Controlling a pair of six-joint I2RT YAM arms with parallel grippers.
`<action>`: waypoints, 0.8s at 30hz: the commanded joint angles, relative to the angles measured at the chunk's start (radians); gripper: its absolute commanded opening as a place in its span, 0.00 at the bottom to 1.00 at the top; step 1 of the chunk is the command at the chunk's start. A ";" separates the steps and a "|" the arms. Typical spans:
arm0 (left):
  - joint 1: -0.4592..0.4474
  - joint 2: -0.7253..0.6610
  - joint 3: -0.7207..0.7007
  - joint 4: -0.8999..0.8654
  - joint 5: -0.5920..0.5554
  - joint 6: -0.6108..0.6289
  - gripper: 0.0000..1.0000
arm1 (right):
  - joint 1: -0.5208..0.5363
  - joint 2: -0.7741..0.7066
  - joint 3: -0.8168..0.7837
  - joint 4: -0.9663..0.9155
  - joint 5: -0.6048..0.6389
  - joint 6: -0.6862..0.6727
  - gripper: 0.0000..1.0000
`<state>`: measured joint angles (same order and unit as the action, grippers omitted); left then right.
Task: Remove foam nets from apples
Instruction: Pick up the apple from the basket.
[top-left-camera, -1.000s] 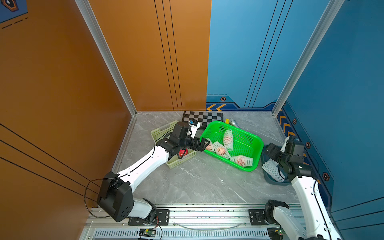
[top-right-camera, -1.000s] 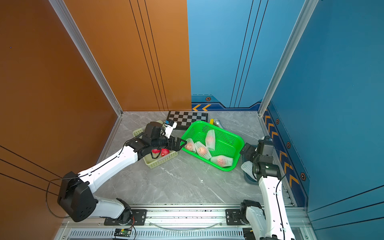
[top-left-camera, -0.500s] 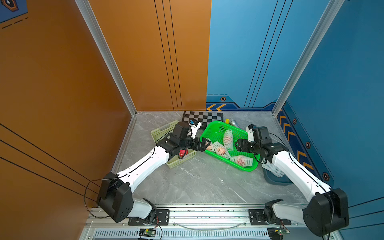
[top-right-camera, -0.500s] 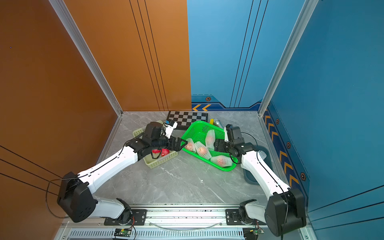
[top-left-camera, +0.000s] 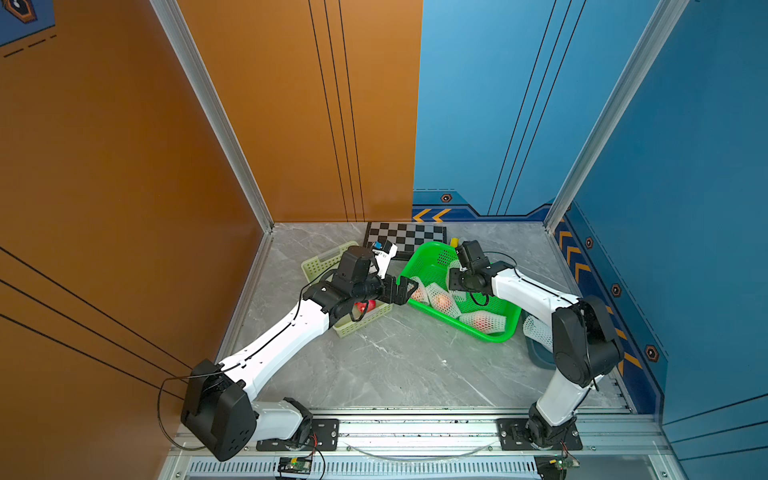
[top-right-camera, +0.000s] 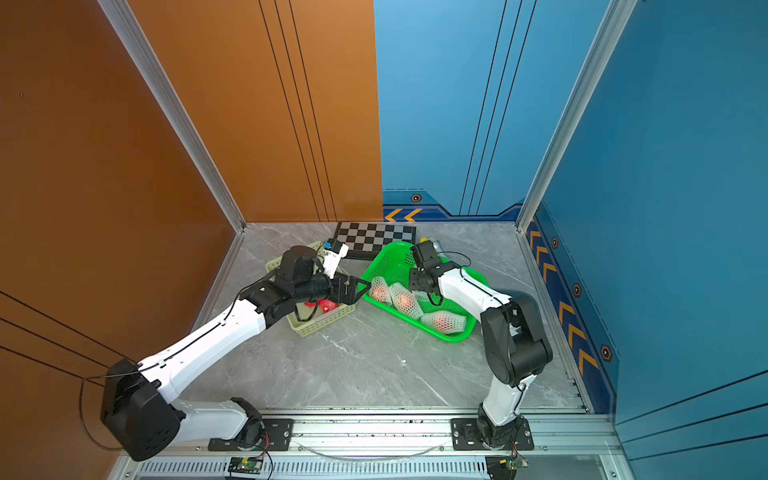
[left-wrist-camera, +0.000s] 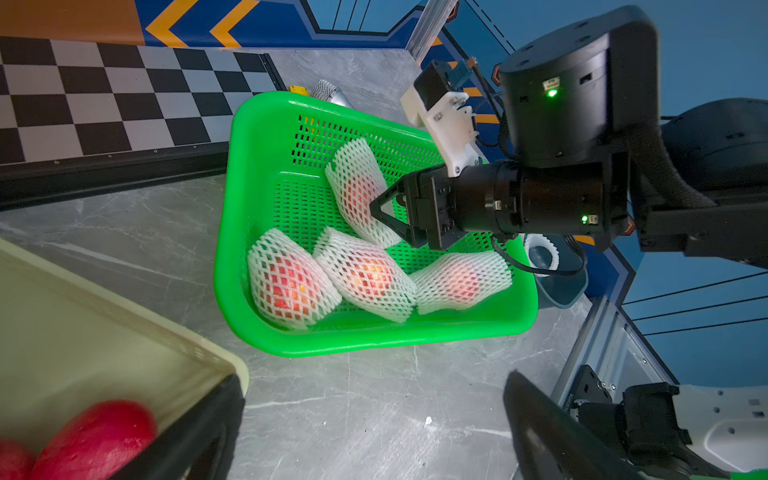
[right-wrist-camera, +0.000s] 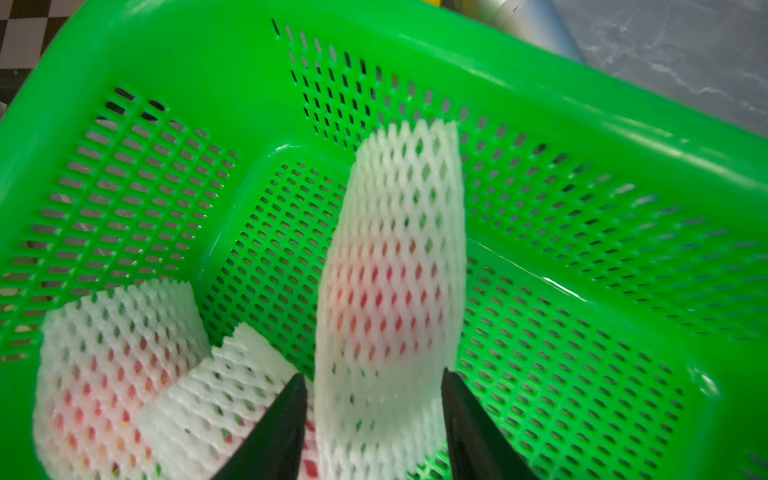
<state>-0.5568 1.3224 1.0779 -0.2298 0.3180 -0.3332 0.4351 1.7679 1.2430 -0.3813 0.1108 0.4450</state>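
Note:
Several apples in white foam nets lie in the green basket (top-left-camera: 432, 249) (left-wrist-camera: 249, 166). My right gripper (right-wrist-camera: 372, 374) (left-wrist-camera: 380, 208) reaches into the basket, its jaws partly closed. They flank the near end of one foam net (right-wrist-camera: 395, 249) (left-wrist-camera: 359, 187), which is not squeezed, and its red apple shows through the mesh. The other netted apples (left-wrist-camera: 286, 282) (left-wrist-camera: 365, 274) (left-wrist-camera: 461, 278) lie beside it. My left gripper (top-left-camera: 401, 291) (left-wrist-camera: 370, 428) hangs wide open and empty over the floor, between the pale basket and the green one.
A pale yellow basket (top-left-camera: 320, 262) under my left arm holds bare red apples (top-left-camera: 365, 306) (left-wrist-camera: 91, 432). A dark bowl (top-left-camera: 536, 353) at the right holds an empty foam net (top-left-camera: 536, 330) (left-wrist-camera: 540, 253). A checkerboard (top-left-camera: 407, 237) and a metal object (left-wrist-camera: 332, 93) lie behind the green basket.
My right arm swung from the bowl at the right into the green basket, and its jaws narrowed around a net's end. The left arm stayed put.

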 joint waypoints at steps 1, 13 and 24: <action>0.011 -0.028 -0.017 -0.019 -0.006 -0.001 0.98 | 0.027 0.034 0.047 -0.017 0.117 0.044 0.46; 0.024 -0.051 -0.041 -0.019 -0.002 -0.007 0.98 | 0.051 0.073 0.062 -0.082 0.257 0.041 0.14; 0.026 -0.036 -0.033 -0.018 0.000 -0.015 0.98 | 0.083 -0.073 0.026 -0.016 0.222 -0.134 0.00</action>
<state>-0.5404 1.2827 1.0489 -0.2367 0.3183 -0.3412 0.5083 1.7748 1.2793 -0.4255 0.3389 0.3912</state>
